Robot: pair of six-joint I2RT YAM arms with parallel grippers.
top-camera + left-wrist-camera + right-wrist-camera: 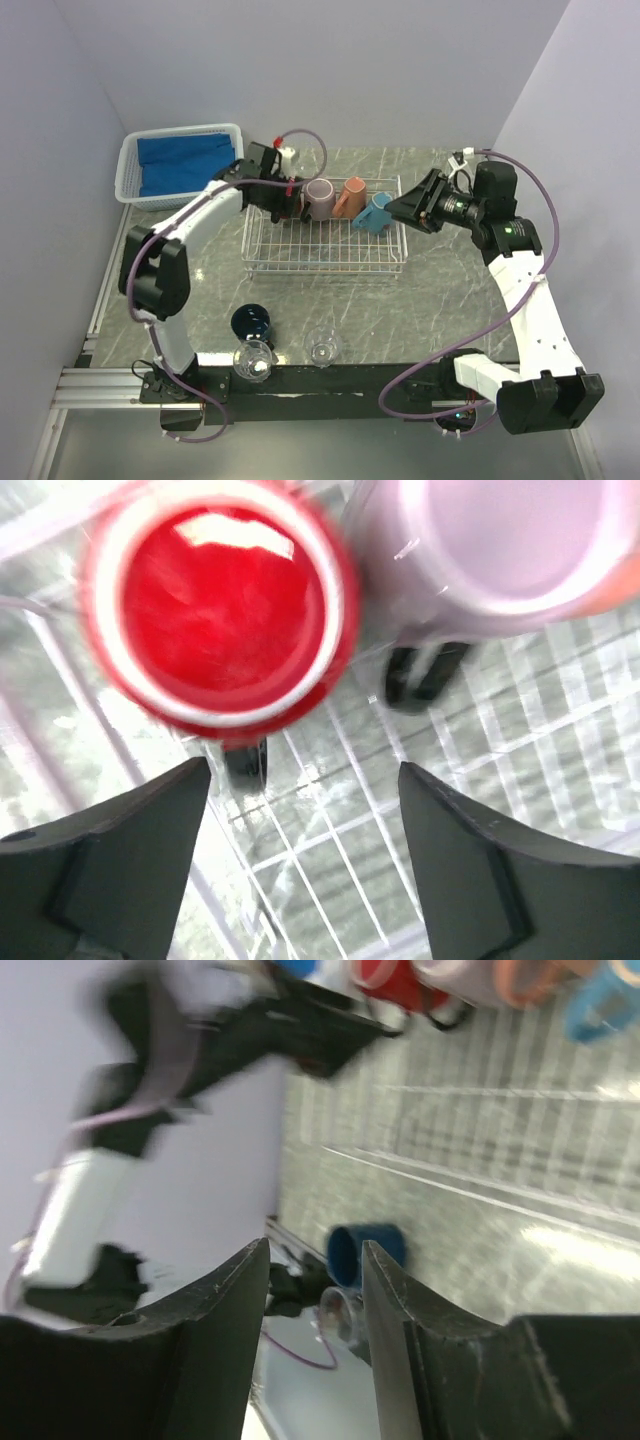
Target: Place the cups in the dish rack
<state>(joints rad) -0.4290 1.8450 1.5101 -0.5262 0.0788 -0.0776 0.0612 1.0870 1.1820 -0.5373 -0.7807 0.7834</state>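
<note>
The white wire dish rack [325,250] holds a mauve cup [320,197], a salmon-orange cup [351,195] and a light-blue cup [376,214] along its far side. In the left wrist view a red cup [225,605] stands in the rack beside the mauve cup [500,540]. My left gripper [305,780] is open just in front of the red cup, with only rack wires between its fingers. My right gripper [392,212] hovers by the light-blue cup, open and holding nothing [315,1250]. A navy cup [252,322] and two clear glasses [254,360] [324,350] stand on the table near the arm bases.
A white plastic basket [128,170] with blue cloth sits at the back left, beside the left arm. The rack's low wire sides [404,240] border the cups. The right wrist view is blurred and shows the navy cup [365,1253] past its fingers.
</note>
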